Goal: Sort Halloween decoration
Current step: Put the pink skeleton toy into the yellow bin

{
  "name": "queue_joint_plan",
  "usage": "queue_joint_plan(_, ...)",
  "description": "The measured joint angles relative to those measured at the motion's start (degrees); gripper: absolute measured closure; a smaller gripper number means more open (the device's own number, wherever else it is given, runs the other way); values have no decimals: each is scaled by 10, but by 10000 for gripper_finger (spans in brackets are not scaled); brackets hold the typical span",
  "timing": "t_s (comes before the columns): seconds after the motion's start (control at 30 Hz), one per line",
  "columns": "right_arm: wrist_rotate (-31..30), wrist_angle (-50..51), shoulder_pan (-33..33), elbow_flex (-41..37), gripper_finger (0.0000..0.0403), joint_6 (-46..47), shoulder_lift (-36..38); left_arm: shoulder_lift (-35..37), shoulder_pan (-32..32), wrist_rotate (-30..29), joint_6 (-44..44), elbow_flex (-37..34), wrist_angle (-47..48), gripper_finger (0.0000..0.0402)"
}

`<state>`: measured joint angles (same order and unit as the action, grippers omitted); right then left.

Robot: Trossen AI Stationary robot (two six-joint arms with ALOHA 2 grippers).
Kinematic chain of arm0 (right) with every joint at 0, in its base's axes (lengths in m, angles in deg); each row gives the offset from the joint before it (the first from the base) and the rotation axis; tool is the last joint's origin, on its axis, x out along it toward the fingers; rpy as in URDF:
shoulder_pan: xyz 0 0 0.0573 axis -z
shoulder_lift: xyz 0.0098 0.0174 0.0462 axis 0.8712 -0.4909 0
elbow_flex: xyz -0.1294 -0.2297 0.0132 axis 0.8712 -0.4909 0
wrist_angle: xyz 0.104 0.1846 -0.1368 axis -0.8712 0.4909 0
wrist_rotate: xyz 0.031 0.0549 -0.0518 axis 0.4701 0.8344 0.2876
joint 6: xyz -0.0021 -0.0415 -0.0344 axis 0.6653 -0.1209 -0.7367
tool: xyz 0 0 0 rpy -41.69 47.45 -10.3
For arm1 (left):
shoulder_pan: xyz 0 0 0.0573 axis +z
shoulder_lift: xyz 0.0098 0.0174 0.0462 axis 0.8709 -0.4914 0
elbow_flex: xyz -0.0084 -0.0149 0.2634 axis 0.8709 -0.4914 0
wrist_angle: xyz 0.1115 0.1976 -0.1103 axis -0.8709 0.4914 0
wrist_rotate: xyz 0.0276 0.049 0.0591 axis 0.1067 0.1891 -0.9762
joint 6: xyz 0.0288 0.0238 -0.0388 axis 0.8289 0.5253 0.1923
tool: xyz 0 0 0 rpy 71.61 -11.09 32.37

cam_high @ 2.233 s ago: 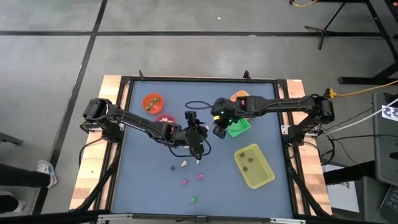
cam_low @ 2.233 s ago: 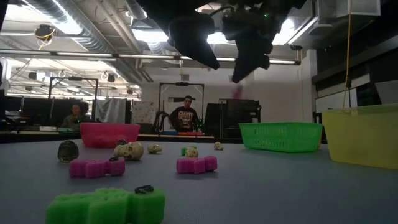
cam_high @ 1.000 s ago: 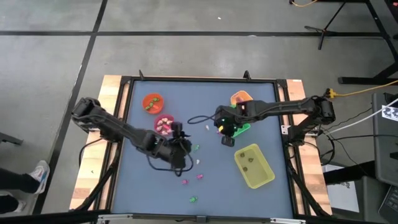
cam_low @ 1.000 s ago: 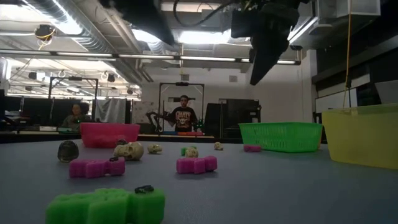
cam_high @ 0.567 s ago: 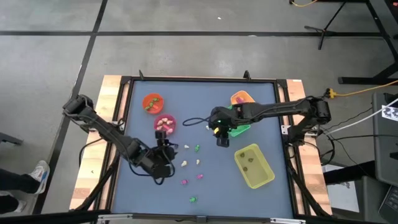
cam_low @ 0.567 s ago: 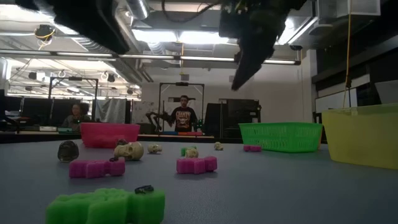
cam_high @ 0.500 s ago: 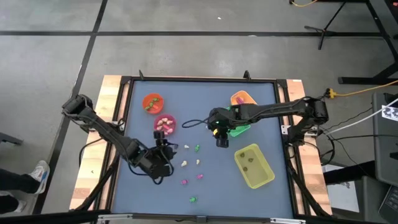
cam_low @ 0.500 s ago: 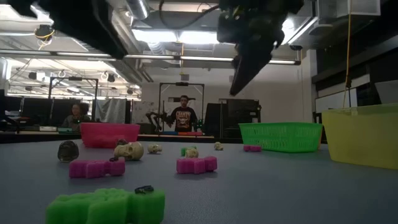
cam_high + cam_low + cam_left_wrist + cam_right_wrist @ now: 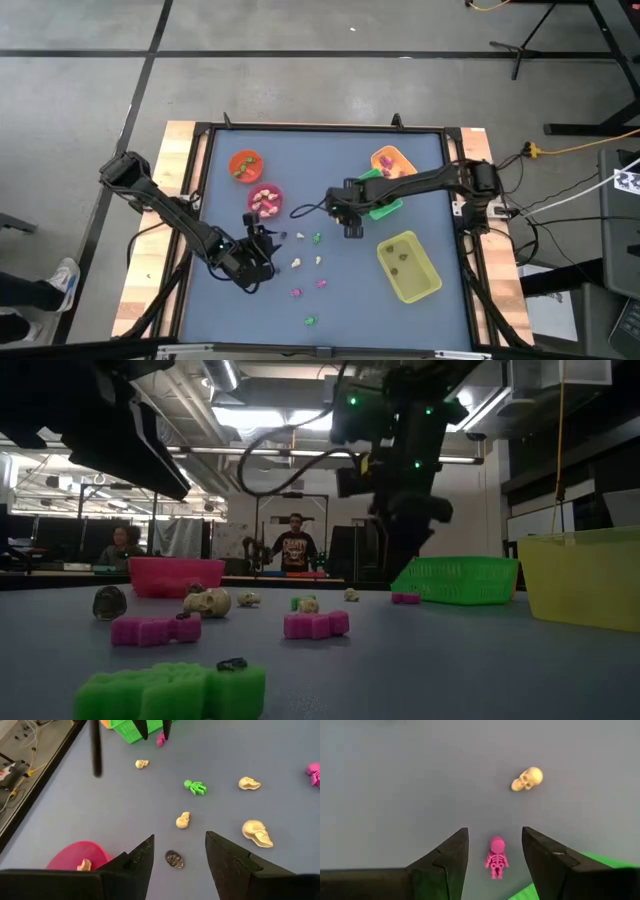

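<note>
Hovering my right gripper [image 9: 491,851] over a pink skeleton [image 9: 495,861] that lies on the mat just beside the green tray [image 9: 384,205], a cream skull [image 9: 527,779] a bit past it. Jaws spread, nothing between them; the skeleton sits on the table in the gap.

My left gripper [image 9: 177,851] is out over the left-centre of the mat, also spread & empty, w/ a dark skull [image 9: 173,859] on the table right between the fingertips. Pink cup [image 9: 78,860] is close alongside, w/ at least one cream piece in it.

Progress, judging from the high view:
- Orange cup [image 9: 245,164] holds a few green bits; pink cup has several cream/pink pcs.
- Yellow tray [image 9: 408,266] has a couple of dark pcs. Orange tray [image 9: 390,160] has something pink in it. Can't tell what's in the green tray; my right arm covers most of it.
- Left loose on the mat: green skeleton [image 9: 195,787], a small cream skull [image 9: 183,820], a bigger cream skull [image 9: 256,832], two more cream skulls [image 9: 248,783], two pink pieces [image 9: 314,772], a green one [image 9: 311,320] near the front edge, plus the two under my grippers.

So roughly ten pcs to go; I'd say well past halfway but not done.
</note>
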<state>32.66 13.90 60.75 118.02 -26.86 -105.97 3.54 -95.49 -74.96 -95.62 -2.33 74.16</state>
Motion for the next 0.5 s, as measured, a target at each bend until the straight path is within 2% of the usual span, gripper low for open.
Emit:
queue_joint_plan(0.23,-5,16,18,0,219,5,-17,0,0,2,0,0,-3,241)
queue_joint_plan(0.5,20,30,30,0,219,5,-18,0,0,3,0,0,-7,241)
